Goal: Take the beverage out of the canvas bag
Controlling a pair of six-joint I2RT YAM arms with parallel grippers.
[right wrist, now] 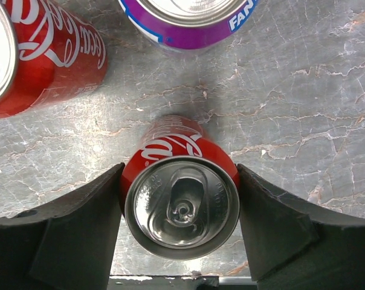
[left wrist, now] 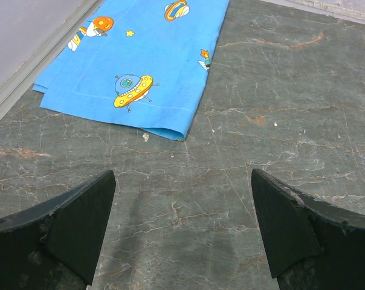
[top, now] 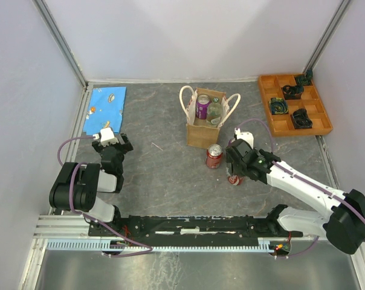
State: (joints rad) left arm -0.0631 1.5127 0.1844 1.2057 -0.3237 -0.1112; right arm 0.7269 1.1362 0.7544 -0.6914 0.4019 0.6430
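The tan canvas bag [top: 200, 134] with cream handles stands at the back middle of the table, open at the top. A purple can [top: 202, 106] and a clear bottle [top: 214, 112] stand inside it. My right gripper [top: 235, 173] is in front of the bag, opening around an upright red cola can [right wrist: 181, 205] that rests on the table; both fingers are at its sides. A second red cola can [top: 214, 156] stands just to its left and also shows in the right wrist view [right wrist: 37, 54]. My left gripper [top: 113, 145] is open and empty, low over bare table [left wrist: 182, 199].
A purple Fanta can [right wrist: 188, 15] stands on the table just beyond the can between the fingers in the right wrist view. A blue patterned cloth [top: 107, 104] lies at the back left, ahead of the left gripper [left wrist: 140, 54]. An orange compartment tray [top: 281, 125] holding dark items sits back right.
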